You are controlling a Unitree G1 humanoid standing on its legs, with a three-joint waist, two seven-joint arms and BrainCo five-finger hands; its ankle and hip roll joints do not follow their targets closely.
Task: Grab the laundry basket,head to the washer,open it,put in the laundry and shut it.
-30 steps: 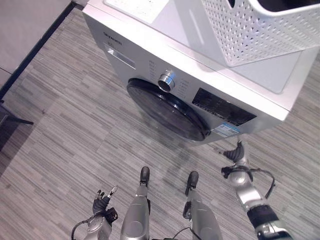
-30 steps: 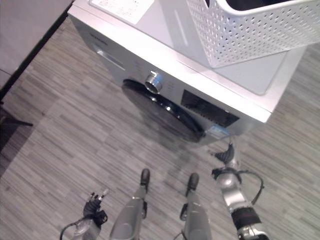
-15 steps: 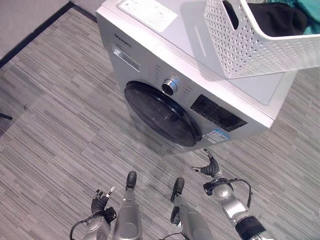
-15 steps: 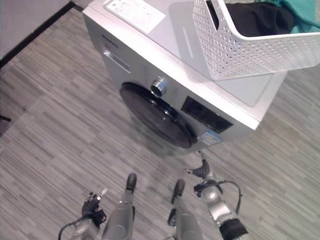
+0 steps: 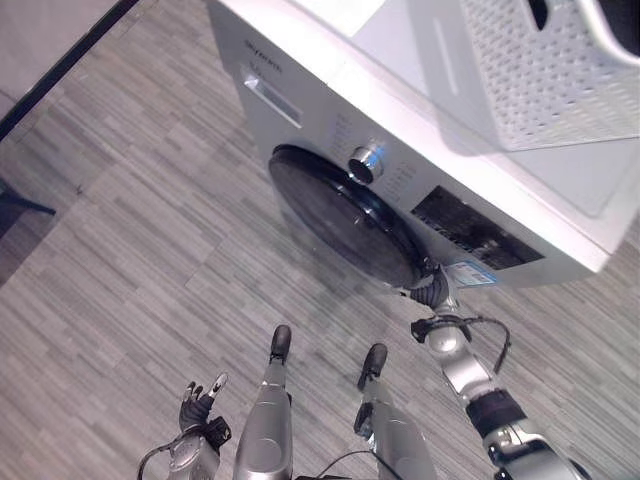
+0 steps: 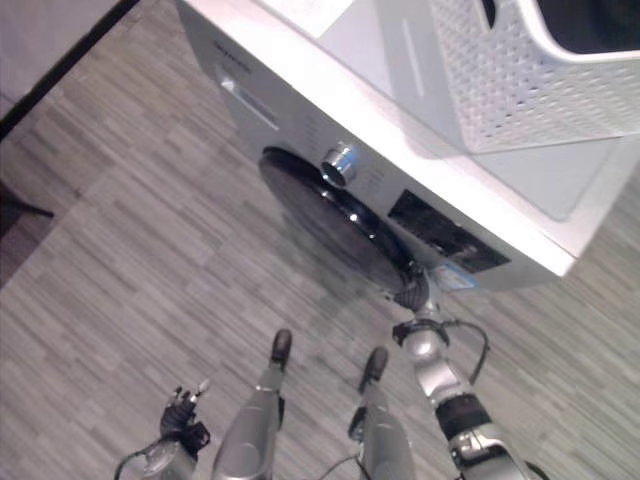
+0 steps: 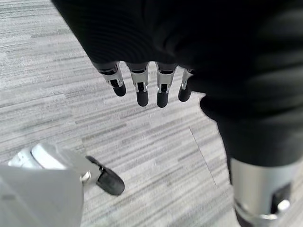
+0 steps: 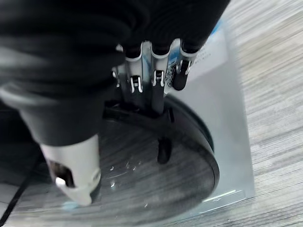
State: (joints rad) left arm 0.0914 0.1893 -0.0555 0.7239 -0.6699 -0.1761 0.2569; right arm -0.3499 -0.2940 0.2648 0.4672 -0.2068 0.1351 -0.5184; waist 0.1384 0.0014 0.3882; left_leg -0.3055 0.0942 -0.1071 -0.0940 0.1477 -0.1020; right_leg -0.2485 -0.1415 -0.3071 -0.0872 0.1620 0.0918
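Nearest the camera, the left hand (image 5: 200, 408) is hanging low over the grey plank floor (image 5: 130, 250), away from the washer; in its wrist view its fingers (image 7: 142, 90) are pointing down, only loosely bent, and holding nothing.

Further out, the right hand (image 5: 432, 293) is reaching up to the lower right edge of the washer door (image 5: 345, 215), the dark round glass door on the front of the silver washer (image 5: 300, 110). In the right wrist view its fingers (image 8: 156, 90) are lying against the dark rim of the door, with some tips passing behind a dark ridge there; whether they are hooking round that rim or only pressing on it I cannot tell. The door is sitting flat against the washer's front, so it is closed.

Above the door, a silver dial (image 5: 366, 163) and a dark display panel (image 5: 470, 228) are showing on the front face.

Farthest off, the white perforated laundry basket (image 5: 545, 70) is standing on the washer's top, toward its right side, well apart from both hands.
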